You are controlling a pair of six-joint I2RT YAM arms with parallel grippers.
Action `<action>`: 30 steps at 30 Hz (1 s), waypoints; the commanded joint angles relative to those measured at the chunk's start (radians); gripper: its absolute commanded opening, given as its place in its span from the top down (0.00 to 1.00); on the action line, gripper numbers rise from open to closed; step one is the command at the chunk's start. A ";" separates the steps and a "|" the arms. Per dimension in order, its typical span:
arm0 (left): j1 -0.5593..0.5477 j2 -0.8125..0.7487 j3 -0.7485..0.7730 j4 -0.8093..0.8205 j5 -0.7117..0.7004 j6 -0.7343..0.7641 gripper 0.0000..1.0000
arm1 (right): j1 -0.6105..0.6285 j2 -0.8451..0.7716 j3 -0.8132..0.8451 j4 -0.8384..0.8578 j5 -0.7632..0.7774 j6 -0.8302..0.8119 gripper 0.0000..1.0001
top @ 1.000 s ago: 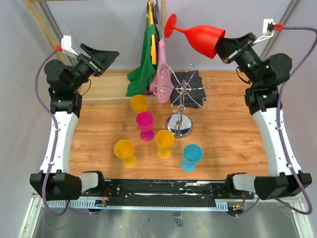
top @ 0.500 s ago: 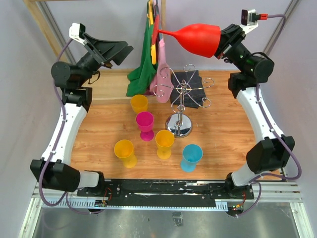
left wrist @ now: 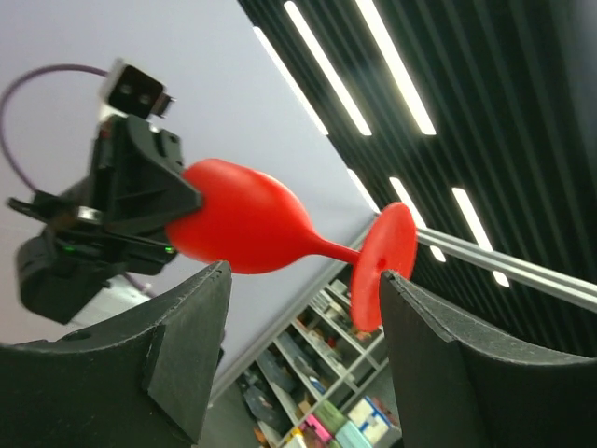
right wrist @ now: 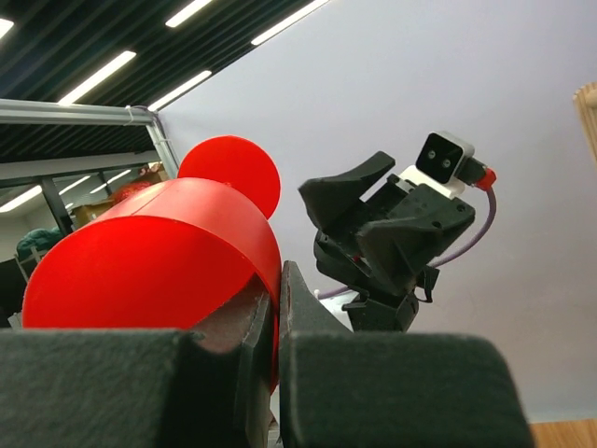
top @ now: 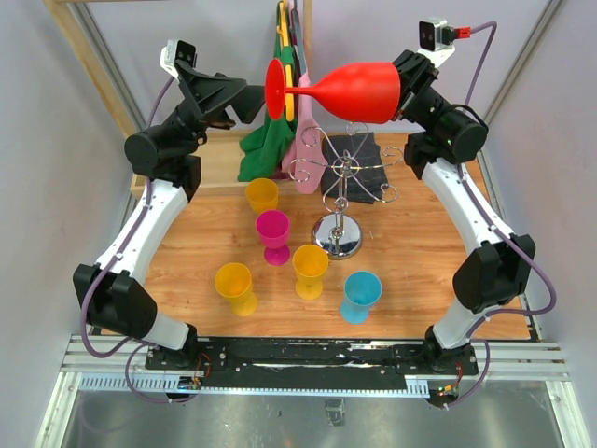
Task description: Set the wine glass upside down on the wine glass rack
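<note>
Since a second ago, both arms have been swung inward: the left arm [top: 154,201] has been brought toward the middle, and the right arm [top: 462,201] has been turned so that the wine glass [top: 353,91] is carried level, high over the wine glass rack [top: 343,177], with its foot [top: 275,89] pointed at the left jaws. The rack stands on the tabletop [top: 429,271] with no glass on it, and loose cups [top: 311,266] are grouped just before it. The right jaws are closed on the bowl's rim, one finger inside and one outside. The left jaws are spread wide, with the foot seen between them in the left wrist view, though contact cannot be judged. A handover appears to be prepared. A fall onto the rack or cups could be caused if the rim pinch were released before the left jaws were shut. The glass could also be levered out of that thin pinch if the foot were struck by a finger [left wrist: 466,373]. A grip taken on the disc's edge rather than the stem [left wrist: 333,248] would probably slip.
</note>
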 commanded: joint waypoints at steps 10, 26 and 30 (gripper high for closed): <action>-0.107 -0.010 0.072 0.149 -0.013 -0.105 0.38 | 0.045 0.059 0.059 0.068 0.012 0.012 0.99; -0.119 -0.015 0.115 0.108 -0.010 -0.087 1.00 | 0.066 0.069 0.067 0.055 0.006 0.000 0.99; -0.117 -0.009 0.155 0.096 -0.005 -0.084 1.00 | 0.062 0.052 0.039 0.073 0.006 -0.006 0.87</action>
